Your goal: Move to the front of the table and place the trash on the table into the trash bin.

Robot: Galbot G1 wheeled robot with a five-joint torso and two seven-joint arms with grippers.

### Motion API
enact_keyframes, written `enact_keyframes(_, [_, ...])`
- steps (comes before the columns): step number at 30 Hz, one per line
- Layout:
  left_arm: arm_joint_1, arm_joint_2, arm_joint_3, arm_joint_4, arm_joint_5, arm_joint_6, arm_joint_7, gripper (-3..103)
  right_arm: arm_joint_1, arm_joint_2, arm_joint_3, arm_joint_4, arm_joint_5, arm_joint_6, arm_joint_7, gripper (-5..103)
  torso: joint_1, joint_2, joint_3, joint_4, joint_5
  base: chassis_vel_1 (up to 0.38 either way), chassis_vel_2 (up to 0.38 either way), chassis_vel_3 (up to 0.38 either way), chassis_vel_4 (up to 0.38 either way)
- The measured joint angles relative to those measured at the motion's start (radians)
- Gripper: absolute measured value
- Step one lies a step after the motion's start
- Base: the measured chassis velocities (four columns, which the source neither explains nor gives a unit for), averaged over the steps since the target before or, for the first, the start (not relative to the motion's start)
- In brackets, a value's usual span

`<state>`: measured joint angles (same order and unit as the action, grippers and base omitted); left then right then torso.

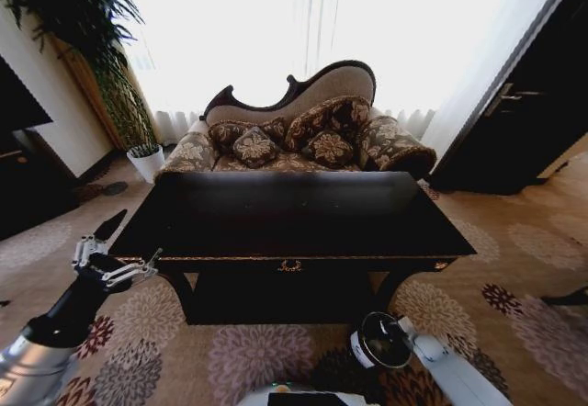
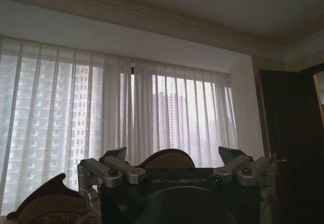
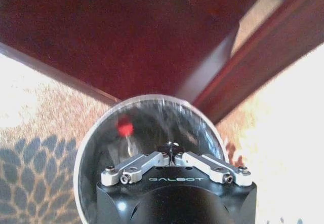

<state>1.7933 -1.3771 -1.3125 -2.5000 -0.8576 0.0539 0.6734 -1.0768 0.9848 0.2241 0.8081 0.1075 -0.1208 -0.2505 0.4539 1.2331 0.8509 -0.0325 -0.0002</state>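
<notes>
The table (image 1: 303,231) stands straight ahead, its glossy black top mirroring the sofa behind. Low at its front right, the trash bin (image 1: 381,340) stands on the carpet. My right gripper (image 3: 172,153) is shut over the bin's open mouth. Inside the bin lies trash: a clear bottle with a red cap (image 3: 125,127). My left gripper (image 1: 129,241) is raised beside the table's front left corner, open and holding nothing. Its fingers (image 2: 114,159) are spread wide and point up toward the curtained window.
An ornate sofa (image 1: 294,140) with patterned cushions sits right behind the table. A plant in a white pot (image 1: 145,160) stands at the back left, by a dark cabinet (image 1: 28,181). A dark door (image 1: 524,121) is at the right. Flowered carpet surrounds the table.
</notes>
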Motion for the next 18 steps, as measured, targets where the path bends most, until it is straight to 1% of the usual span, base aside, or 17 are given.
enact_keyframes(4, [-0.001, 0.000, 0.002, 0.000, 0.000, 0.000, 0.000, 100, -0.005, 0.003, 0.005, -0.019, 0.006, -0.006, 0.002, 0, 0.000, 0.000, 0.000, -0.0001, 0.0000, 0.000, 0.000, 0.000, 0.000])
enact_keyframes(5, [-0.002, -0.001, 0.003, 0.000, 0.000, 0.000, 0.000, 100, -0.010, 0.004, 0.007, -0.020, 0.007, -0.011, 0.001, -3, 0.000, 0.000, 0.000, -0.0001, 0.0000, 0.000, 0.000, 0.000, 0.000])
enact_keyframes(8, [-0.003, -0.003, 0.006, 0.000, 0.000, -0.001, 0.001, 100, -0.018, 0.006, 0.009, -0.017, 0.006, -0.018, -0.006, 13, 0.000, 0.000, 0.000, -0.0001, -0.0001, 0.000, 0.000, 0.000, 0.000])
enact_keyframes(9, [-0.003, -0.003, 0.006, 0.000, 0.000, -0.001, 0.001, 100, -0.018, 0.006, 0.009, -0.017, 0.006, -0.018, -0.006, 13, 0.000, 0.000, 0.000, -0.0001, -0.0001, 0.000, 0.000, 0.000, 0.000])
enact_keyframes(10, [-0.003, -0.004, 0.007, 0.000, 0.000, -0.001, 0.001, 100, -0.020, 0.008, 0.010, -0.012, 0.006, -0.019, -0.012, 18, 0.000, 0.000, 0.000, 0.0000, 0.0000, 0.000, 0.000, 0.000, 0.000])
enact_keyframes(11, [-0.003, -0.004, 0.008, 0.000, 0.000, -0.001, 0.001, 100, -0.022, 0.008, 0.011, -0.008, 0.006, -0.020, -0.017, 18, 0.000, 0.000, 0.000, 0.0000, -0.0001, 0.000, 0.000, 0.000, 0.000])
enact_keyframes(12, [-0.003, -0.004, 0.008, 0.000, 0.000, -0.001, 0.002, 100, -0.023, 0.009, 0.011, -0.004, 0.005, -0.020, -0.021, 24, 0.000, 0.000, 0.000, 0.0000, -0.0001, 0.000, 0.000, 0.000, 0.000])
enact_keyframes(13, [-0.003, -0.004, 0.008, 0.000, 0.000, -0.001, 0.002, 100, -0.023, 0.009, 0.011, -0.004, 0.005, -0.020, -0.021, 24, 0.000, 0.000, 0.000, 0.0000, -0.0001, 0.000, 0.000, 0.000, 0.000])
enact_keyframes(17, [-0.002, -0.003, 0.006, 0.000, 0.000, -0.002, 0.002, 100, -0.025, 0.013, 0.009, 0.004, 0.004, -0.020, -0.029, 45, 0.000, 0.000, 0.000, 0.0000, -0.0001, 0.000, 0.000, 0.000, 0.000])
enact_keyframes(18, [-0.002, -0.003, 0.006, 0.000, 0.000, -0.002, 0.002, 100, -0.025, 0.013, 0.009, 0.004, 0.004, -0.020, -0.029, 45, 0.000, 0.000, 0.000, 0.0000, -0.0001, 0.000, 0.000, 0.000, 0.000])
